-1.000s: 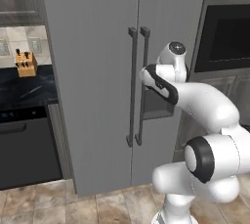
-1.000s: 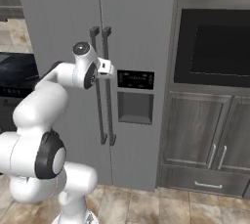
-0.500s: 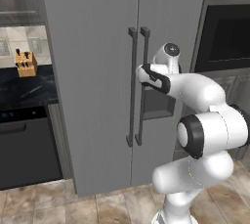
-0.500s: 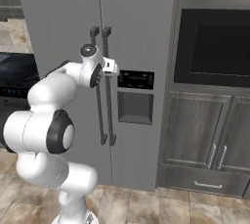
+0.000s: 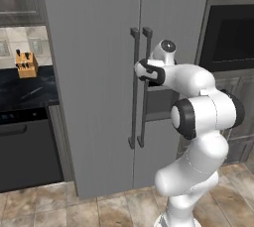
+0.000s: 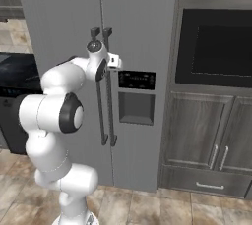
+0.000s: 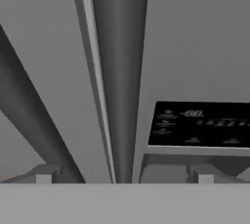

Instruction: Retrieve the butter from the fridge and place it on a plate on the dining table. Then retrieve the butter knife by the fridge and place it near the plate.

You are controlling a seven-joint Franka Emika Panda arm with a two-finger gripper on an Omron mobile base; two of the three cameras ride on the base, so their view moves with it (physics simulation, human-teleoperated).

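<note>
The tall grey fridge (image 5: 94,72) (image 6: 54,17) stands with both doors closed. My gripper (image 5: 139,70) (image 6: 114,62) is at chest height against its two long dark bar handles. In the hand view my gripper (image 7: 124,175) is open, and the right door's handle (image 7: 119,71) runs between the two fingertips (image 7: 45,174). The left door's handle (image 7: 29,120) slants past on the left. Nothing is held. The butter, the plate, the dining table and the butter knife are out of view.
The dispenser panel (image 6: 136,79) (image 7: 200,125) sits just right of the handles. A tan knife block (image 5: 26,65) stands on the black counter (image 5: 25,89) left of the fridge. A dark wall oven (image 6: 216,47) and grey cabinets (image 6: 206,135) are on the right.
The arm has stretched forward and brought the hand slightly closer to the door handles. The jaws stayed open and the doors stayed closed.
</note>
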